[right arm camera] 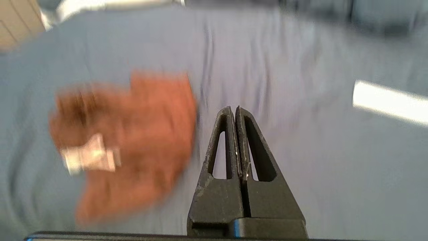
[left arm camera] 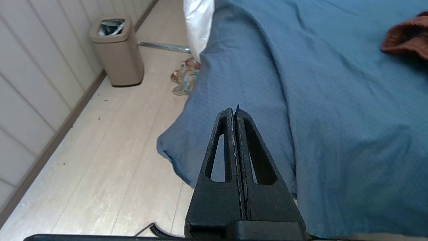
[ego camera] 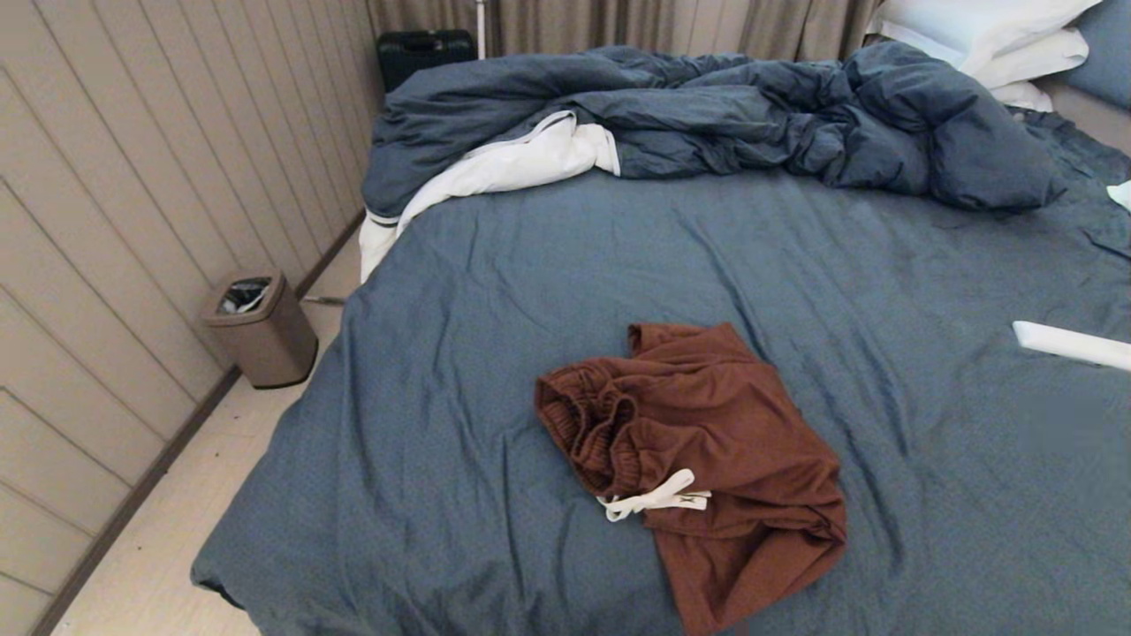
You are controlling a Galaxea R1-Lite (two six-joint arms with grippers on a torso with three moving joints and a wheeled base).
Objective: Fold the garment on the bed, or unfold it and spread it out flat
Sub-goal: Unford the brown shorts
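The rust-brown knit shorts [ego camera: 707, 459] lie crumpled on the slate-blue sheet of the large bed [ego camera: 495, 291], in its near part, a little right of the middle in the head view. Their long axis goes diagonally: one leg points to the far side of the bed, the other leg to the near right edge. The gathered elastic waistband [ego camera: 588, 424] is bunched on the left side of the heap, with the white drawstring [ego camera: 654, 502] just below it.

No arm appears in the head view. The left gripper [left arm camera: 234, 110] hangs above the near left corner of the bed, its two black fingers pressed together and holding nothing. The right gripper [right arm camera: 234, 108] is above the sheet just beside the shorts, also closed flat and empty.

A rumpled dark blue duvet with white lining [ego camera: 707, 115] lies across the far side. A beige waste bin [ego camera: 261, 329] stands on the floor by the panelled wall.
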